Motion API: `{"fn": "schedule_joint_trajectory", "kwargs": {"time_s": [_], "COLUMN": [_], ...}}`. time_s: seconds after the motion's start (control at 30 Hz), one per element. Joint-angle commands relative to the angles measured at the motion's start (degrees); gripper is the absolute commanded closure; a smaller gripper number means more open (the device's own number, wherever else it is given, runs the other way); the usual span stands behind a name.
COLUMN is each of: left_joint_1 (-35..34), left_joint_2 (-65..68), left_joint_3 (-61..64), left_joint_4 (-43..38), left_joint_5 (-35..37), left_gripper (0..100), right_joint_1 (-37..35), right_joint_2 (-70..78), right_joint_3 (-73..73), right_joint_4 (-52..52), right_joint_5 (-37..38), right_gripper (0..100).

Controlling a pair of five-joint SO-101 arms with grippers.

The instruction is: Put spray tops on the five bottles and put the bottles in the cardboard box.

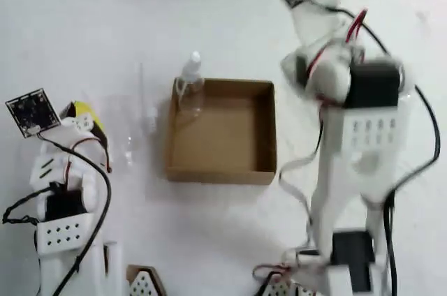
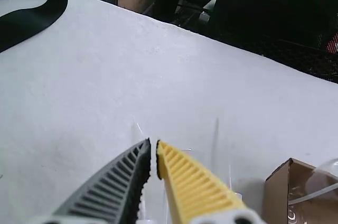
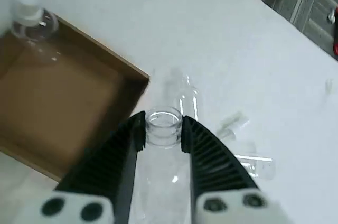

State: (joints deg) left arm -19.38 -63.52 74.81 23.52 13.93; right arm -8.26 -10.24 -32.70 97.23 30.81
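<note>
The white table (image 1: 223, 31) is bounded at the far side by a straight edge, with dark room behind it. A wide stretch of bare, smooth surface is left between that edge and the left arm. The cardboard box (image 1: 222, 170) is set near the middle, between the two arms. It is square, shallow and open-topped, with matt brown walls.

One finished bottle (image 1: 190, 86) is stood upright in the box's far corner on the left arm's side. It is made of clear plastic and carries a white spray top.

The right gripper (image 3: 162, 123) is clamped on the neck of an open bottle (image 3: 161, 174), whose round mouth is seen between the ribbed black fingers (image 3: 208, 155), just beside the box's wall. Close past it a second clear bottle (image 3: 186, 97) is seen on the table, and further clear pieces (image 3: 256, 165) are scattered nearby; what they are cannot be told.

The left gripper (image 2: 153, 147) is held low over the table, on the side of the box away from the right arm. Its grey and yellow toothed fingers are brought almost together, and nothing is seen between them. Faint clear shapes (image 1: 133, 128) are seen between it and the box. Black cables (image 1: 105, 184) are looped beside the left arm.
</note>
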Motion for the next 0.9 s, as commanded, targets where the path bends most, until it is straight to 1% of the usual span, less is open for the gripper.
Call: {"fn": "schedule_joint_trajectory", "kwargs": {"time_s": [0.0,0.1,0.2,0.4,0.5,0.57,0.73,0.87], "left_joint_1": [0.75,0.75,0.66,0.57,0.57,0.57,0.66,0.66], "left_joint_2": [-0.84,-0.84,-0.84,-0.84,-0.84,-0.84,-0.84,-0.84], "left_joint_3": [-0.79,-0.79,-0.79,-0.79,-0.79,-0.88,-0.97,-0.97], "left_joint_4": [-1.76,-1.76,-1.76,-1.76,-1.76,-1.76,-1.76,-1.76], "left_joint_5": [-0.44,-0.53,-0.53,-0.53,-0.62,-0.62,-0.62,-0.62], "left_gripper": [98,98,98,98,98,98,98,98], "right_joint_1": [-7.52,-10.77,-11.56,-11.82,-12.53,-14.37,-19.21,-19.38], "right_joint_2": [-16.92,-26.07,-34.07,-46.81,-50.86,-51.65,-47.96,-41.27], "right_joint_3": [5.71,13.89,26.37,55.30,64.53,68.13,75.08,82.90], "right_joint_4": [-2.33,-9.10,-18.77,-44.88,-56.84,-62.46,-74.24,-89.71], "right_joint_5": [-5.19,-6.68,-9.23,-14.68,-17.85,-19.16,-19.08,-19.08], "right_gripper": [98.2,98.2,98.2,98.3,98.3,98.3,98.3,98.3]}}
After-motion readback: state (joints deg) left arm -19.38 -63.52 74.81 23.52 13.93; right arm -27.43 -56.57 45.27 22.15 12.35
